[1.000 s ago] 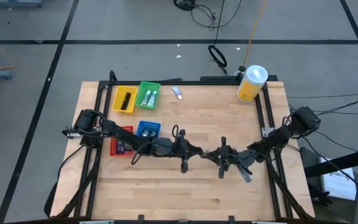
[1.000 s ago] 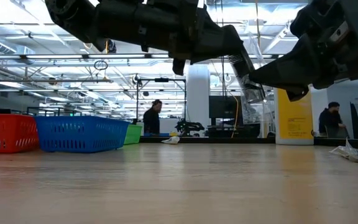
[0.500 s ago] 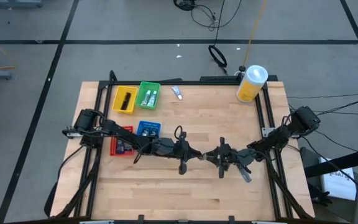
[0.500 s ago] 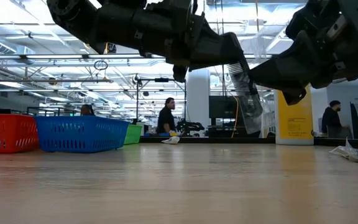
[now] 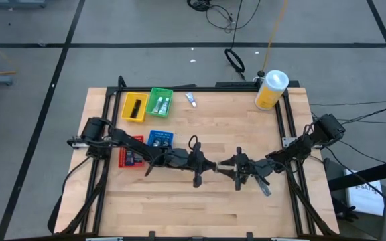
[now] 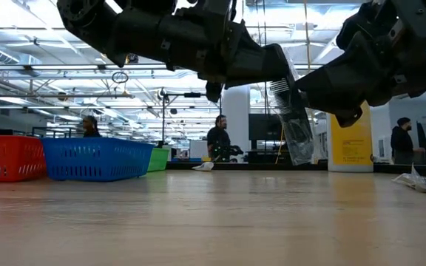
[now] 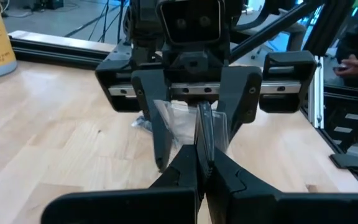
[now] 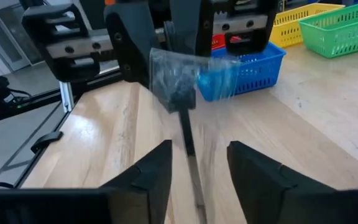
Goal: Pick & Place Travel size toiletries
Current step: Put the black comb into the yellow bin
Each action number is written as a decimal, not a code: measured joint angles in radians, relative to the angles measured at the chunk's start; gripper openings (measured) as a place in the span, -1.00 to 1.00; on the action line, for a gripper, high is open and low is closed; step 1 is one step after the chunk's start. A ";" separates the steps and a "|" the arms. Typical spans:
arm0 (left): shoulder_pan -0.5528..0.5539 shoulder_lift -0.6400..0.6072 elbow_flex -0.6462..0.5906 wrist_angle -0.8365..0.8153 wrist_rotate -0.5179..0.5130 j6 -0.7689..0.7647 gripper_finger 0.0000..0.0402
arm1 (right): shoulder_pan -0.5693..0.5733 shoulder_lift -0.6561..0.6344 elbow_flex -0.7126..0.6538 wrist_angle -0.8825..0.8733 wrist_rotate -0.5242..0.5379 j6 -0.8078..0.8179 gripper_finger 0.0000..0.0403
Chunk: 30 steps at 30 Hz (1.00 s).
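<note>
**Two pincers meet over a bagged toiletry above the counter**

The wooden counter (image 5: 200, 201) fills the middle of the high view, with both dark arms reaching in from its sides and meeting near its centre. A tall yellow container with a white lid (image 5: 271, 90) stands at the far right corner. Along the far left side sit four small trays: a yellow tray (image 5: 134, 107), a green tray (image 5: 160, 102), a blue tray (image 5: 159, 139) and a red tray (image 5: 130, 152), each with small items in it.

The left pincer (image 5: 210, 167) hangs above the counter, its two fingers pressed tightly together on a clear plastic packet with a dark toiletry piece inside (image 6: 293, 125). In the low view the packet hangs down well clear of the wood, between the two arms. The right pincer (image 5: 225, 165) faces the left one, just beside it; its fingers (image 8: 148, 171) stand spread apart on either side of the packet without closing on it, as the right wrist view shows.

A small white tube (image 5: 190, 100) lies alone on the counter just beside the green tray. Another crinkled clear packet (image 5: 265, 190) lies on the wood under the right arm.

People stand in the room beyond the counter.
</note>
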<state>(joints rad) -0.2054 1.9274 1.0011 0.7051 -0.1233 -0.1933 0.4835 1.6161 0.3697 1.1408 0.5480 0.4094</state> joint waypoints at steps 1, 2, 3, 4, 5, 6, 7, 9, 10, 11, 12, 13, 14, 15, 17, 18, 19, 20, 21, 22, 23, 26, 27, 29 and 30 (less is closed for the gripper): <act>0.000 0.009 0.004 0.005 0.006 -0.002 -1.00 | 0.000 0.000 0.004 -0.002 -0.001 -0.005 -0.23; 0.000 0.024 0.016 0.007 0.022 -0.004 -1.00 | 0.000 0.000 0.010 -0.005 -0.003 -0.011 -0.23; 0.000 0.041 0.032 0.007 0.034 -0.005 -1.00 | 0.000 0.000 0.019 -0.012 -0.016 -0.021 -0.22; 0.000 0.056 0.047 -0.002 0.043 -0.009 -1.00 | 0.000 0.000 0.028 -0.019 -0.032 -0.032 -0.23; 0.000 0.070 0.064 -0.011 0.046 -0.011 -1.00 | 0.000 0.000 0.038 -0.030 -0.045 -0.044 -0.24; 0.000 0.082 0.081 -0.027 0.054 -0.011 -1.00 | 0.000 0.000 0.047 -0.040 -0.061 -0.054 -0.26; 0.000 0.095 0.100 -0.044 0.069 -0.011 -1.00 | 0.000 0.000 0.055 -0.053 -0.074 -0.060 -0.28; 0.000 0.104 0.129 -0.097 0.088 -0.011 -1.00 | 0.000 -0.001 0.063 -0.081 -0.082 -0.061 -0.35; 0.000 0.108 0.144 -0.124 0.095 -0.010 -1.00 | 0.001 -0.001 0.063 -0.088 -0.082 -0.062 -0.39; 0.000 0.109 0.156 -0.152 0.098 -0.006 -1.00 | 0.001 -0.001 0.063 -0.098 -0.083 -0.062 -0.44; 0.000 0.109 0.163 -0.177 0.098 0.000 -1.00 | 0.001 -0.001 0.063 -0.107 -0.086 -0.063 -0.49; 0.000 0.109 0.169 -0.195 0.098 0.002 -1.00 | 0.002 -0.001 0.063 -0.118 -0.088 -0.063 -0.54; 0.000 0.109 0.170 -0.202 0.101 0.005 -0.99 | 0.003 -0.001 0.063 -0.128 -0.088 -0.063 -0.59; 0.000 0.108 0.170 -0.209 0.101 0.008 -0.99 | 0.002 -0.001 0.063 -0.133 -0.097 -0.064 -0.60; 0.000 0.104 0.170 -0.219 0.105 0.019 -0.98 | 0.002 -0.001 0.063 -0.135 -0.120 -0.065 -0.60; 0.001 0.099 0.170 -0.228 0.114 0.027 -0.95 | 0.002 -0.001 0.063 -0.136 -0.125 -0.066 -0.60; 0.002 0.089 0.171 -0.244 0.126 0.036 -0.92 | 0.002 -0.001 0.064 -0.136 -0.126 -0.068 -0.60; 0.003 0.078 0.171 -0.262 0.136 0.043 -0.88 | 0.002 -0.001 0.065 -0.135 -0.126 -0.070 -0.60; 0.003 0.067 0.171 -0.278 0.144 0.046 -0.83 | 0.001 -0.002 0.067 -0.134 -0.126 -0.074 -0.60; 0.004 0.054 0.171 -0.298 0.149 0.049 -0.79 | 0.001 -0.002 0.067 -0.130 -0.127 -0.081 -0.60; 0.004 0.038 0.171 -0.325 0.149 0.052 -0.76 | 0.001 -0.002 0.067 -0.125 -0.128 -0.086 -0.59; 0.004 -0.012 0.172 -0.405 0.156 0.053 -0.75 | 0.001 -0.002 0.067 -0.117 -0.129 -0.097 -0.59; 0.003 -0.030 0.172 -0.440 0.157 0.054 -0.75 | 0.001 -0.002 0.067 -0.108 -0.129 -0.105 -0.59; 0.002 -0.061 0.173 -0.494 0.158 0.053 -0.79 | 0.002 -0.002 0.066 -0.094 -0.127 -0.114 -0.59; 0.002 -0.074 0.173 -0.518 0.159 0.053 -0.83 | 0.002 -0.002 0.066 -0.093 -0.126 -0.116 -0.59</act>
<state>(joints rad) -0.2031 1.8531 1.1744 0.1872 0.0357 -0.1401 0.4857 1.6146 0.4358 1.0476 0.4223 0.2936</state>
